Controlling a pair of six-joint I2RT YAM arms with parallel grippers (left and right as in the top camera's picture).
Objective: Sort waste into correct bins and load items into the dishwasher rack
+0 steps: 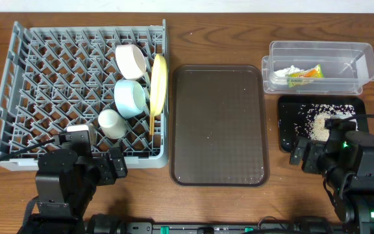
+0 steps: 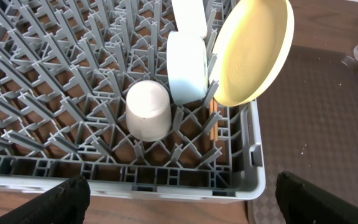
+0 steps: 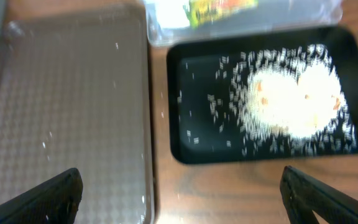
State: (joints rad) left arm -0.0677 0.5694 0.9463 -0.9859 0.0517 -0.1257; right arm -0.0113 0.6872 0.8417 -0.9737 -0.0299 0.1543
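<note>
Grey plastic first: the dishwasher rack [image 1: 44, 78] is the biggest thing here and it sits just left of the brown serving tray [image 1: 218, 123], walls nearly touching. Off that tray's far right corner is the clear tub [image 1: 363, 62], and beside the tray's right edge, closer to the robot, is the glossy black tray [image 1: 287, 127]. Both arms reach past the line of the tray's near edge, one on each side of the tray. The left gripper [image 2: 179, 180] hangs at the rack's front wall, out past the tray's near left corner, with fingers spread wide and nothing between them. The right gripper [image 3: 180, 177] is off the tray's near right corner by the black tray's front edge, also wide apart and empty. The yellow plate [image 1: 158, 81] stands on edge in the rack row closest to the tray. One step further from the tray are the light blue bowl [image 1: 130, 97] and the pinkish-white bowl [image 1: 131, 60], both tipped on their sides, the blue one nearer the robot. The small white cup [image 1: 111, 123] sits mouth down a bit further still from the tray. The chopsticks [image 2: 212, 124] poke down into the rack under the plate, right by the wall facing the tray. In the tub are the green-yellow wrapper [image 1: 304, 74] and, on the side nearer the tray, the crumpled white paper [image 1: 287, 69]. The rice scraps [image 1: 319, 125] are piled in the black tray, with loose grains scattered toward the brown tray.
</note>
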